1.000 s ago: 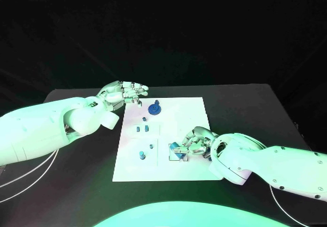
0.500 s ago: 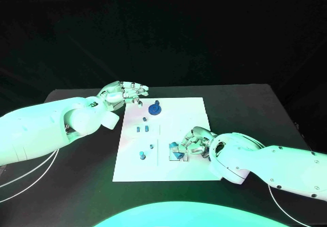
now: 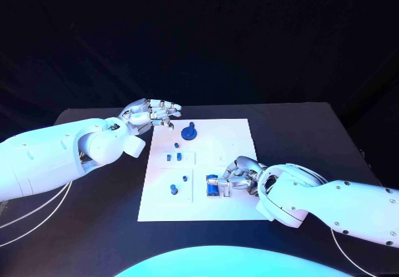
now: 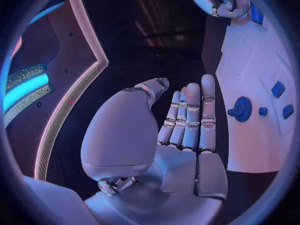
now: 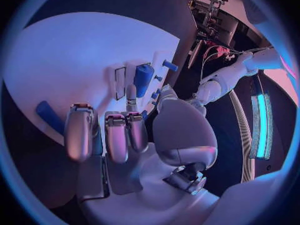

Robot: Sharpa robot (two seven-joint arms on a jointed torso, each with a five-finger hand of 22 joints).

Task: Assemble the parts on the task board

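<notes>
Head view shows the right hand [image 3: 238, 176] pressing a blue part [image 3: 213, 186] on the white task board [image 3: 224, 144]; the left hand [image 3: 150, 114], fingers apart and holding nothing, hovers off its far corner beside a round blue knob [image 3: 189, 134].

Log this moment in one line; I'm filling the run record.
left hand: open, above task board's far corner | right hand: presses blue part on board

- One white board [image 3: 224, 144] on one black table [image 3: 299, 133].
- Two silver hands: left [image 3: 151, 114], right [image 3: 238, 176].
- About six small blue parts, among them a round knob [image 3: 189, 133].
</notes>
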